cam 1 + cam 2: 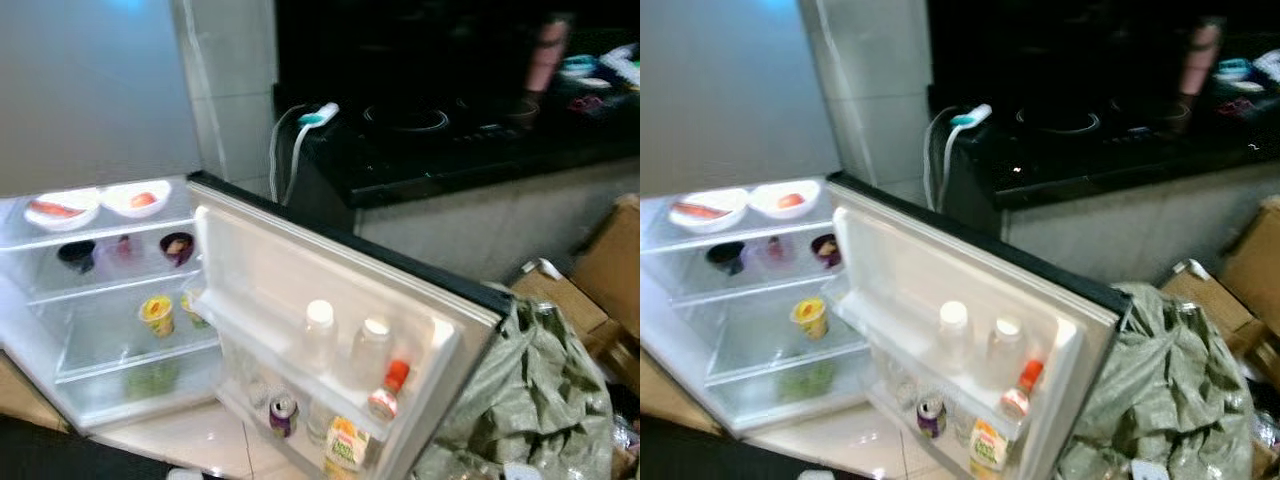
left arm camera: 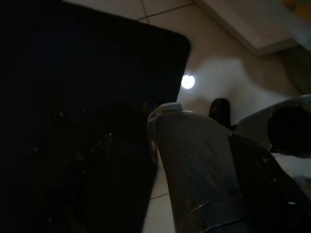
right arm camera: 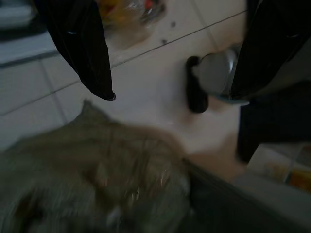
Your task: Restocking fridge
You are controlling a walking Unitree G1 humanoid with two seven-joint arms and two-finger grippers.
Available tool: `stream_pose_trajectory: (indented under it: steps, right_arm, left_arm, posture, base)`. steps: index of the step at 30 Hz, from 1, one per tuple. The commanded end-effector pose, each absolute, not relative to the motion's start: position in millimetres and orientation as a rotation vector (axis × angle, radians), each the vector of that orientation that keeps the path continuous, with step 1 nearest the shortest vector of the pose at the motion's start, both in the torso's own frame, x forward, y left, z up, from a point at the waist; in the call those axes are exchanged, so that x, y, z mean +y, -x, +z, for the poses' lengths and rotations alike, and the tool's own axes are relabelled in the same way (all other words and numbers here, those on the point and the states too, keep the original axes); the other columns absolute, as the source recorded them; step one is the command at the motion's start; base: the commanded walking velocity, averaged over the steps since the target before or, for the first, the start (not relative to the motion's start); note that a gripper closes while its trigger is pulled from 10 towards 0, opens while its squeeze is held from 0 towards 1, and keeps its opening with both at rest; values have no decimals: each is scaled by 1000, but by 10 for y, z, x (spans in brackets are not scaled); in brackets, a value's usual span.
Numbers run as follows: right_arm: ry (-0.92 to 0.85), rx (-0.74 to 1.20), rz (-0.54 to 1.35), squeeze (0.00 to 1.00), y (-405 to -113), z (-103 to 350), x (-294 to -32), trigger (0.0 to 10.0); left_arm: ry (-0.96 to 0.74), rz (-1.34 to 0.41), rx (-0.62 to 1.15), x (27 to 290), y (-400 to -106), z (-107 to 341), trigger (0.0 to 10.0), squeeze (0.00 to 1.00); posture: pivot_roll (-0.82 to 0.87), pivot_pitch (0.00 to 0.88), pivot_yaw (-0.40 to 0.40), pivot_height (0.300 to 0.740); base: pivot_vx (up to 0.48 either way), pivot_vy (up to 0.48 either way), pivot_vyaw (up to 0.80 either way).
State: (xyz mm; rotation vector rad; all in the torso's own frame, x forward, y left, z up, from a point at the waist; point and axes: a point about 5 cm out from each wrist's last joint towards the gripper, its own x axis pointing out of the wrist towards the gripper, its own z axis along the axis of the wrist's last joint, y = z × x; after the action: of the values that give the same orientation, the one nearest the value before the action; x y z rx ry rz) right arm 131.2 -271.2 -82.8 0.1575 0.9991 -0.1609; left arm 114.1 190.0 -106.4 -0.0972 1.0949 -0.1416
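Observation:
The small fridge (image 1: 90,100) stands open, its door (image 1: 300,270) swung out to the right. White bowls (image 1: 62,208) sit on the top shelf, dark cups (image 1: 77,254) below them, then a yellow cup (image 1: 157,314) and greens (image 1: 150,378). The door rack holds two white-capped bottles (image 1: 319,335), a red-capped bottle (image 1: 388,390), a can (image 1: 283,415) and a carton (image 1: 345,445). In the dark left wrist view my left gripper (image 2: 170,138) is shut on a grey, pale-capped bottle. Low over the floor tiles, my right gripper (image 3: 172,94) is open and holds nothing.
A grey-green sack (image 1: 530,400) slumps against the fridge door's outer side. Cardboard boxes (image 1: 610,270) stand at the right. A black counter (image 1: 480,140) with a cooktop runs behind. A dark mat (image 1: 60,455) lies on the floor in front of the fridge.

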Motion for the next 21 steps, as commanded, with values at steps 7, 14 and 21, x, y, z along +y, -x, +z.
stream_pose_trajectory:
  steps: [7,14,21]
  right_arm:
    - [-171,962,-211,0,-1349,-801,-2751,10000]
    - [-134,926,-285,0,-1421,-728,-2886,10000]
    - [-64,913,-369,0,-1451,-659,-3038,10000]
  left_arm:
    - [115,-161,1161,1836,-973,-1120,10000,0]
    - [125,-188,1165,1810,-966,-1122,10000,0]
    - [134,-172,1159,1814,-970,-1121,10000,0]
  posture:
    - [-33,0,-56,740]
    - [-36,0,-57,740]
    - [-34,0,-55,740]
  base:
    - [0,0,739]
    - [0,-343,136]
    - [0,-137,0]
